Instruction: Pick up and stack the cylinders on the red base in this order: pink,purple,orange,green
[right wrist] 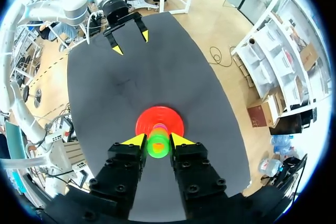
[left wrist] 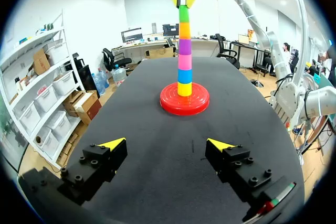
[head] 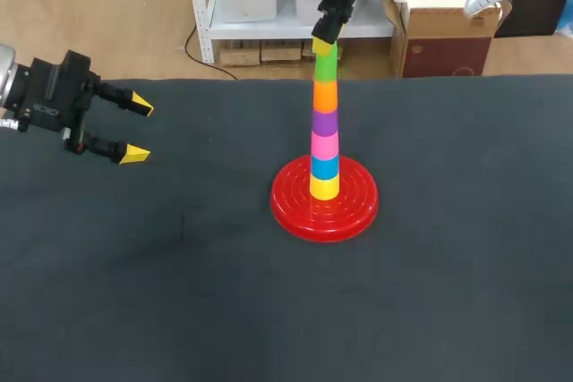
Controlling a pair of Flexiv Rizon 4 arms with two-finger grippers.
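Dark grey cloth covers the worktop point(head: 179, 292) from edge to edge. Near its far side, the right end effector point(head: 322, 45) comes in from the far right corner and points straight down. It is clenched on the green cylinder point(head: 326, 62). In the right wrist view, both yellow fingertips point(right wrist: 135, 140) press the cylinder's rim from opposite sides.

That green cylinder is the top piece of a tall, upright stack. Below it, in descending order, are the orange cylinder point(head: 325, 96), the purple cylinder point(head: 324, 123), the pink cylinder point(head: 324, 145), a blue cylinder point(head: 324, 167) and a yellow cylinder point(head: 324, 188) at the foot. The stack stands at the centre of the red base point(head: 295, 207), a round ridged disc lying flat near the middle of the worktop.

Well apart, at the left edge, the left end effector point(head: 137, 129) hovers above the cloth. Its fingers are spread wide with nothing between them, and they point toward the stack.
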